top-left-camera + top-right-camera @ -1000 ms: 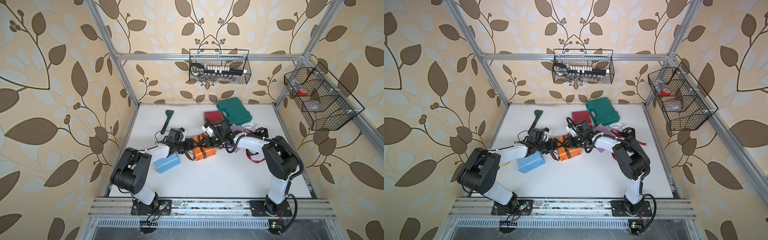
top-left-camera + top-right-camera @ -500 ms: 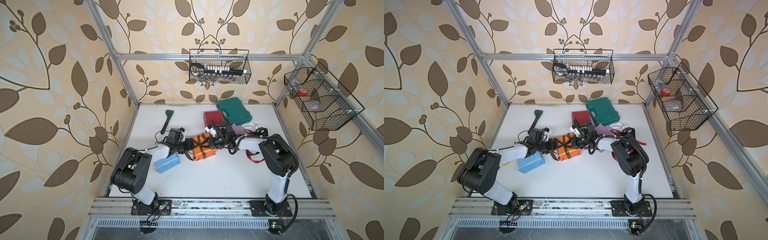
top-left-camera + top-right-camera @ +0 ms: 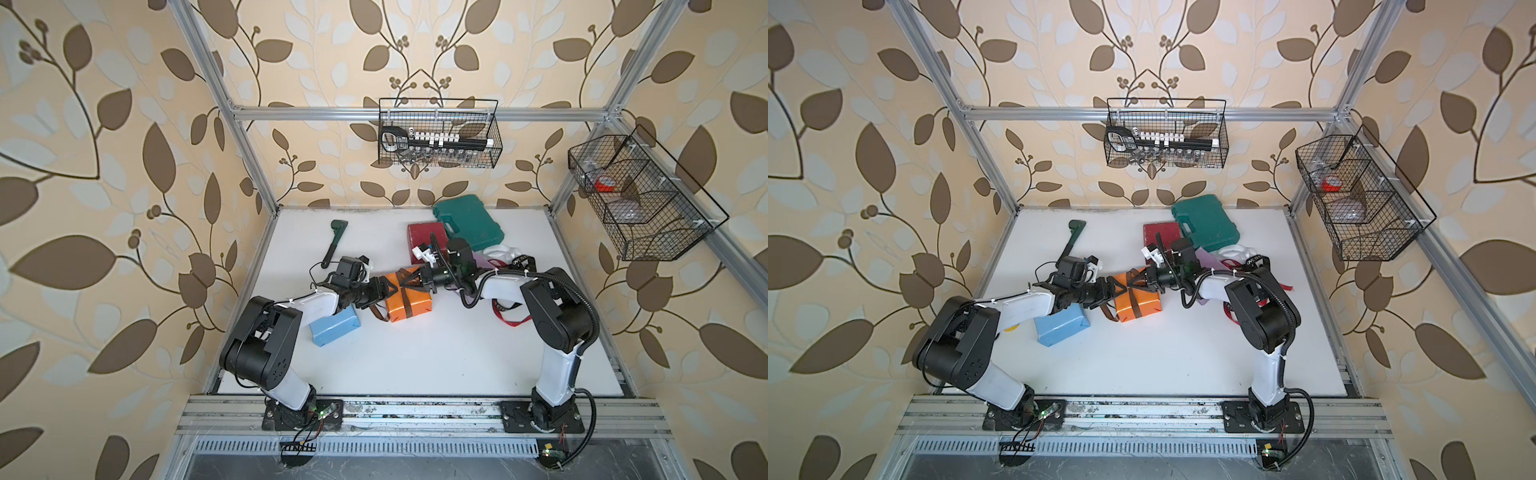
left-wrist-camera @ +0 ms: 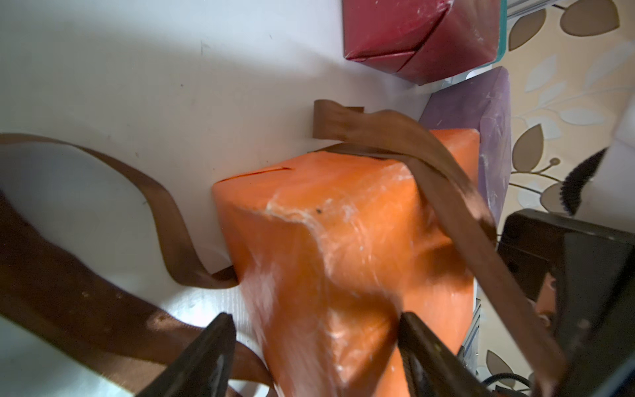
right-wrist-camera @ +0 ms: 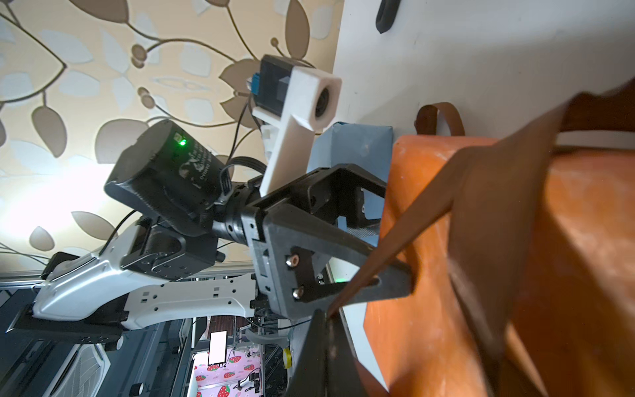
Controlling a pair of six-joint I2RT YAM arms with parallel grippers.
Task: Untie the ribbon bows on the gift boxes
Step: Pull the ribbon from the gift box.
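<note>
The orange gift box (image 3: 409,301) (image 3: 1140,305) lies mid-table, wrapped by a brown ribbon (image 4: 446,192) with a loose tail (image 3: 376,313) curling on the table. My left gripper (image 3: 384,291) (image 4: 314,319) is open and stands astride the box's left end. One finger (image 4: 412,337) touches the paper. My right gripper (image 3: 422,280) (image 5: 323,316) is shut on a strand of the brown ribbon (image 5: 481,206), which runs taut up from the box top. The light blue box (image 3: 334,328), dark red box (image 3: 424,235) and lilac box (image 3: 484,262) show no ribbon on them.
Loose white (image 3: 503,251), black lettered (image 3: 521,262) and red (image 3: 509,320) ribbons lie under my right arm. A green tool case (image 3: 469,222) sits at the back and a dark-handled tool (image 3: 334,245) at the back left. Wire baskets (image 3: 438,137) (image 3: 640,195) hang on the walls.
My right gripper shut on the brown ribbon and rose a little over the orange box. The left gripper stayed at the box's end.
</note>
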